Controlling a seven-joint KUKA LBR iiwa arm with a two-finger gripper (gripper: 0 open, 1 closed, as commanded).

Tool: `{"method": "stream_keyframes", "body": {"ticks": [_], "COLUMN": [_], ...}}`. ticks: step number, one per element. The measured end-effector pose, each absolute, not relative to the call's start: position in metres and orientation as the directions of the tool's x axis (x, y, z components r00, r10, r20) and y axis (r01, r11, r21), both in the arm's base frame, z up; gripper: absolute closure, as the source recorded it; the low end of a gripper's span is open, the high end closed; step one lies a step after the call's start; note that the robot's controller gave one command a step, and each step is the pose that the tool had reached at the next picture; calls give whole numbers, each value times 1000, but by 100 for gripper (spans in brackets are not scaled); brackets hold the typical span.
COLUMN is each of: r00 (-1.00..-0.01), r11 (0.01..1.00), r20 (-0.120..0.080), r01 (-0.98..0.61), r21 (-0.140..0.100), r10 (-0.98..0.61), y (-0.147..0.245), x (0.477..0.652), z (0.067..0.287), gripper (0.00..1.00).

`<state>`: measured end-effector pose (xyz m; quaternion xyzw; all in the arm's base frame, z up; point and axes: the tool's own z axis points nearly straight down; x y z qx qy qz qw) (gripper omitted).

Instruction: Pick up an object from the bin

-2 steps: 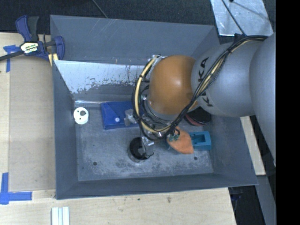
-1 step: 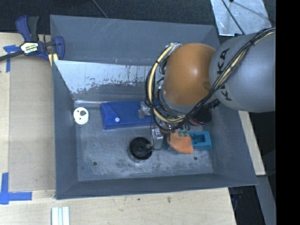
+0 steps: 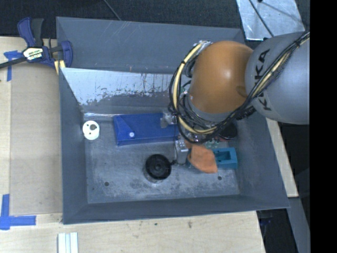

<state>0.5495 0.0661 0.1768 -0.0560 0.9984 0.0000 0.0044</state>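
- Nearest the lower edge of the frame, a black round disc (image 3: 157, 166) with a raised middle is seen lying flat on the floor of the grey bin (image 3: 121, 186).
- Just to its right, at lower centre-right, an orange lump (image 3: 203, 160) with rounded edges is found, pressed against a small blue block (image 3: 227, 157) on its right.
- The gripper (image 3: 182, 153) is placed between the disc and the orange lump, just beside the lump's left edge. It is partly hidden under the arm's cables, so whether it is apart or together cannot be told, and nothing is seen to be held.
- The orange lump is judged the likeliest thing to be taken, being nearest. It is expected to be light, soft and yielding, not fragile and not very slippery. A hold across its narrow middle is advised, clear of the blue block, since a soft body may be squeezed out of a hold at its edge.
- Further up, a flat blue box (image 3: 143, 129) is laid across the middle of the floor, its right end passing under the wrist.
- At the left, a small white round piece (image 3: 91, 130) is set well apart from the rest.
- Farthest up, the robot's orange-brown dome (image 3: 218, 78) is seen.
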Motion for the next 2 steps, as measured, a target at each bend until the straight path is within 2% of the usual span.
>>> {"method": "stream_keyframes", "body": {"ticks": [1,2], "r00": [-987,-981], "r11": [987,981], "r20": [-12,-5], "r01": [-162,-195], "r21": [-1,0], "r10": [-162,-195], "y": [70,78], "x": [544,502], "z": [133,83], "gripper": [0,0]}}
